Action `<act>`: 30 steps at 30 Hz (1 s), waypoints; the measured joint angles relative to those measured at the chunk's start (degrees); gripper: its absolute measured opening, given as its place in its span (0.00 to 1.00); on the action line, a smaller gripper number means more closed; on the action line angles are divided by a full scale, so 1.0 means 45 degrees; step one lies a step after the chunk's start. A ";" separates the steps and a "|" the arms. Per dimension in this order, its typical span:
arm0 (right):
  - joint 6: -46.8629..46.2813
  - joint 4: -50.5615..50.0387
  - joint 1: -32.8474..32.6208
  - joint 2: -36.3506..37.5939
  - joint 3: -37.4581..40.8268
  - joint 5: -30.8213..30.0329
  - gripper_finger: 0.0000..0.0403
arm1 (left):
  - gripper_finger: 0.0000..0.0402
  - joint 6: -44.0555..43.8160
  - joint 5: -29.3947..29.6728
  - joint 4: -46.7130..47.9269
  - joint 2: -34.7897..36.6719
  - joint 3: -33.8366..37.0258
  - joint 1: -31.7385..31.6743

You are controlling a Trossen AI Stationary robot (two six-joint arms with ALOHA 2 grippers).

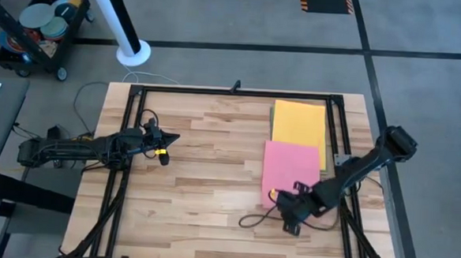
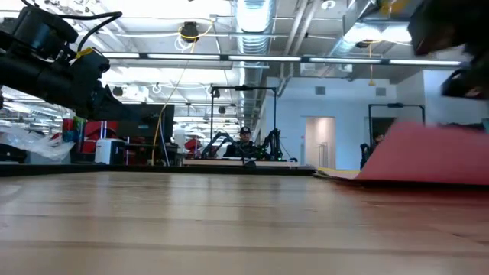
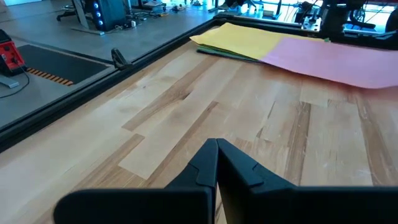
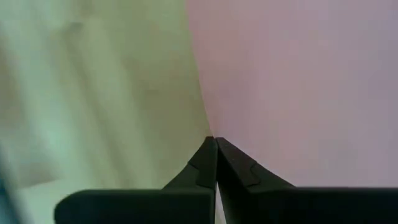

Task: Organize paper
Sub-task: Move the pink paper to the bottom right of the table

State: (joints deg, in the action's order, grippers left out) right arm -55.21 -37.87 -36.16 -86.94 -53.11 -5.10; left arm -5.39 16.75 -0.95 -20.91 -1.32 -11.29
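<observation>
A pink sheet (image 1: pixel 290 165) lies on the right half of the table, its far end overlapping a yellow sheet (image 1: pixel 300 121) that has a green edge (image 1: pixel 271 129) showing beneath it. In the low view the pink sheet (image 2: pixel 428 156) slants up off the wood. My right gripper (image 1: pixel 279 199) is at about the middle of the pink sheet's near edge, shut on it. My left gripper (image 1: pixel 166 143) hangs shut above bare wood on the table's left half, far from the sheets. The left wrist view shows the yellow sheet (image 3: pixel 245 38) and the pink sheet (image 3: pixel 339 57) ahead of it. My right gripper pinches the pink sheet near the middle of its near edge between the two shut fingers. In the right wrist view the sheet's edge (image 4: pixel 205 118) runs straight into the fingertips (image 4: pixel 208 155). The held end is raised off the table while the far end rests on the yellow sheet.
A black frame (image 1: pixel 217 92) of rails runs along the table's edges and under both arms. A dark cable (image 1: pixel 253 220) loops on the wood near the right gripper. Bare wood (image 1: pixel 213 167) spreads between the arms. A cart (image 1: pixel 38 24) stands off the far left corner.
</observation>
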 joint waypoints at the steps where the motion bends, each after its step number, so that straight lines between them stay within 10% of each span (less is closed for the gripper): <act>1: -0.0588 0.0288 -0.0307 0.0000 -0.0097 0.0000 0.00 | 0.00 -0.0004 0.0005 0.0000 0.0005 0.0000 0.0000; 16: -0.6953 0.1931 -0.4116 0.0000 -0.0392 0.0573 0.00 | 0.00 0.0053 0.0010 0.0005 0.0005 0.0000 0.0000; 30: -0.7094 0.1320 -0.4396 -0.0005 -0.0392 0.0834 0.00 | 0.00 -0.0291 0.0010 0.0019 0.0003 0.0000 -0.0002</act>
State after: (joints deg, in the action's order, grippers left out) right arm -87.13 -31.93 -55.94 -86.96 -54.87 -1.35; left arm -6.70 16.80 -0.86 -20.89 -1.32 -11.30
